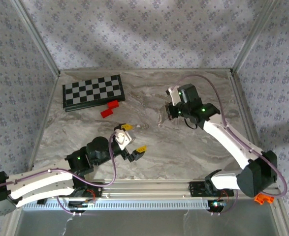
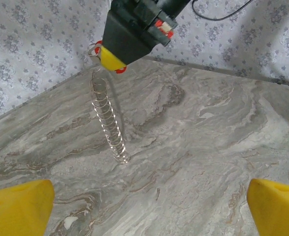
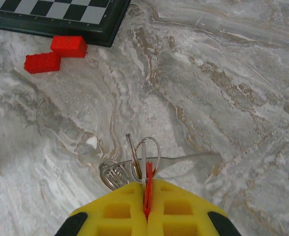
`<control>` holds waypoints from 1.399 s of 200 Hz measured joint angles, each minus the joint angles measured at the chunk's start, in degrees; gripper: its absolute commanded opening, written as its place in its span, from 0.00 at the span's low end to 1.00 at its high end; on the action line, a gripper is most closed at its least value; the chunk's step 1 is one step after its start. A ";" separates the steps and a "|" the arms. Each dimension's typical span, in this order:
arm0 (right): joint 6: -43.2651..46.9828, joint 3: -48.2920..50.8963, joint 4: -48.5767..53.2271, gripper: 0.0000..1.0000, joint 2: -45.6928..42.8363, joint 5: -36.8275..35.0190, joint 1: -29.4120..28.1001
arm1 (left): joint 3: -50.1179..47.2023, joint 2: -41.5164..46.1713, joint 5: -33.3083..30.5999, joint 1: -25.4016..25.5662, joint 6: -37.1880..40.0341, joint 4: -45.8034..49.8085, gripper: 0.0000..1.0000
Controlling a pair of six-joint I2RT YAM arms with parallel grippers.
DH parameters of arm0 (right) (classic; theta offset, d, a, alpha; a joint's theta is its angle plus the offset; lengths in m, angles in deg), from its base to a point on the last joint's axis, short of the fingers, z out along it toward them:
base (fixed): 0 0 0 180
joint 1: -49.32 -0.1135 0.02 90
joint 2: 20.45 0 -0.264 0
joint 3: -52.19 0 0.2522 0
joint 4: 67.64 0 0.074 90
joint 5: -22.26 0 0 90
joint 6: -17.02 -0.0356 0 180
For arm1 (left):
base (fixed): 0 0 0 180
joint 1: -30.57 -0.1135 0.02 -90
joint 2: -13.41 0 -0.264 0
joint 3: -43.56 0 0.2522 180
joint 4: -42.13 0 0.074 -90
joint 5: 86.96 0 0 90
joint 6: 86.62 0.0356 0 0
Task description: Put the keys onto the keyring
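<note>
Your right hand [image 3: 146,189] pinches the red key [image 3: 148,171], keyring [image 2: 107,118] hanging from its tips; your left hand [image 1: 134,137] is wide open, empty; hooking looks not done yet.

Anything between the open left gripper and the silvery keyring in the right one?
Nothing visible. Bare marble table lies between the left gripper and the thin silvery metal keyring hanging from the right gripper, shut on a tiny red key. The red rectangular blocks and black-and-white chessboard sit farther left, aside.
</note>
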 measured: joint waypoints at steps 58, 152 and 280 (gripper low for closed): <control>-0.02 -4.98 -8.41 0.00 10.49 0.28 1.01 | -0.35 0.00 -0.39 -0.81 -0.04 -0.02 0.99; -2.43 -5.92 -16.90 0.00 18.34 0.35 2.97 | -0.35 0.63 -0.35 -1.25 -1.05 -1.11 1.00; -5.40 7.04 -18.75 0.00 10.80 3.39 4.24 | -0.72 0.15 -0.31 -1.99 -1.09 -2.14 0.99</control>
